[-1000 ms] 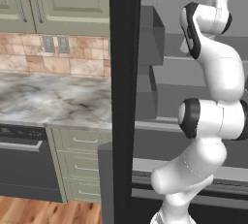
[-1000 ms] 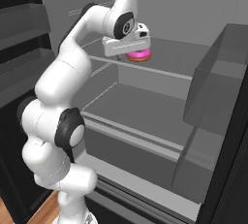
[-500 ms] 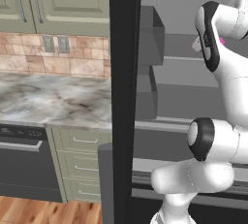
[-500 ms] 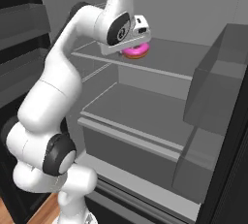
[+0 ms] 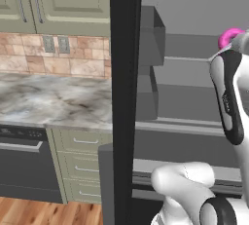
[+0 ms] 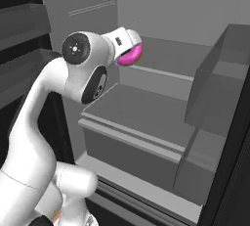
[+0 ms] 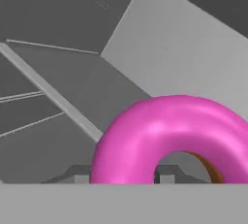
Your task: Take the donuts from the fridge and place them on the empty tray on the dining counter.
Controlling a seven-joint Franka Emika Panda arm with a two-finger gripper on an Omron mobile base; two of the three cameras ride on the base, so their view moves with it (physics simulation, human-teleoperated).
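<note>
Left base view: pink donut up at the far right, level with the upper fridge shelves, tucked against the white arm; black door edge upright down the middle; marble counter on sage-green cabinets off to the left, tiled wall behind, wood floor below. Right base view: same donut at the end of the arm, clear of the grey shelf beneath, jaws themselves hidden behind the wrist; a grey door bin close on the right. Hand view: donut large and close at the bottom, ring facing the lens, an orange-tan rim peeking through the hole; jaws closed on the pink donut, judging by how it rides lifted off the shelf with the hand. Probably the carry-out step, with the tray and dining counter yet to reach. Best done by backing straight out between shelf and door bin, wrist level so the ring cannot slip, no brushing the door edge on the swing. Smooth grey shelves inside, plain and bare around the hand; kitchen beyond tidy, little to snag on.
</note>
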